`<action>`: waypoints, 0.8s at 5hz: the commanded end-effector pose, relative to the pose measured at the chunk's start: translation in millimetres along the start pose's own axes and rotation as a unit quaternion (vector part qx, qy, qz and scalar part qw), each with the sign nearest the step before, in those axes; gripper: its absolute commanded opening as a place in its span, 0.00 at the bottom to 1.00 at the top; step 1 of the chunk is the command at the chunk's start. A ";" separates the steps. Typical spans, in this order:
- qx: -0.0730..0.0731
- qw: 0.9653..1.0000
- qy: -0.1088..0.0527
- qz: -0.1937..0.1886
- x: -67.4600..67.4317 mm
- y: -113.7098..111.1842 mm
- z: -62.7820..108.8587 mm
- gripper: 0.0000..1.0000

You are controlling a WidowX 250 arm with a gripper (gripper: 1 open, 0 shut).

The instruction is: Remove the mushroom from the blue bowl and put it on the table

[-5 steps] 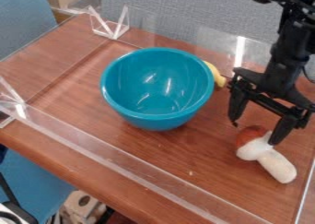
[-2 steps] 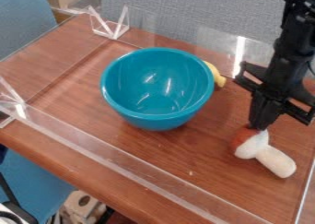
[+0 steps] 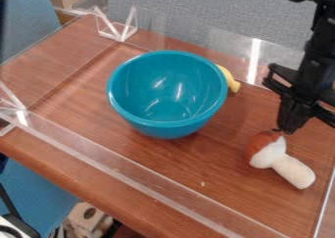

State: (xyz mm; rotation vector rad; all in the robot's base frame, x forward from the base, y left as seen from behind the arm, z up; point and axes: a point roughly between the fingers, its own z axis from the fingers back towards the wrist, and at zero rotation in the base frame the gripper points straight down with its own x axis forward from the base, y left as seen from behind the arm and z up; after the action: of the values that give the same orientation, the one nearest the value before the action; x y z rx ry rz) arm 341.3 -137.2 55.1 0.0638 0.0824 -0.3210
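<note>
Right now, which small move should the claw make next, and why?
Probably a small lift straight up, away from the mushroom: it already lies on the table, outside the blue bowl, and the claw looks shut just above its cap.

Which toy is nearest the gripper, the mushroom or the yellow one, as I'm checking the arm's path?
The mushroom, with its reddish cap and white stem, lies just below the gripper; the yellow toy sits farther off, beside the blue bowl.

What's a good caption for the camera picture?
Red-capped white toy mushroom lying beside the round teal plastic bowl.
</note>
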 end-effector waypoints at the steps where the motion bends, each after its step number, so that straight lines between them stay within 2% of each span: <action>1: -0.007 0.999 -0.032 0.015 15.2 -11.9 13.5 0.00; 2: -0.010 0.999 -0.034 0.026 17.2 -26.6 8.2 0.00; 4: -0.017 0.998 -0.041 0.049 19.9 -40.6 15.1 0.00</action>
State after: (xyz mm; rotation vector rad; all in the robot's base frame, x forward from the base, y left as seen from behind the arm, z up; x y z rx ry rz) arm 341.2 -176.6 46.0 0.0433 0.0622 -0.2168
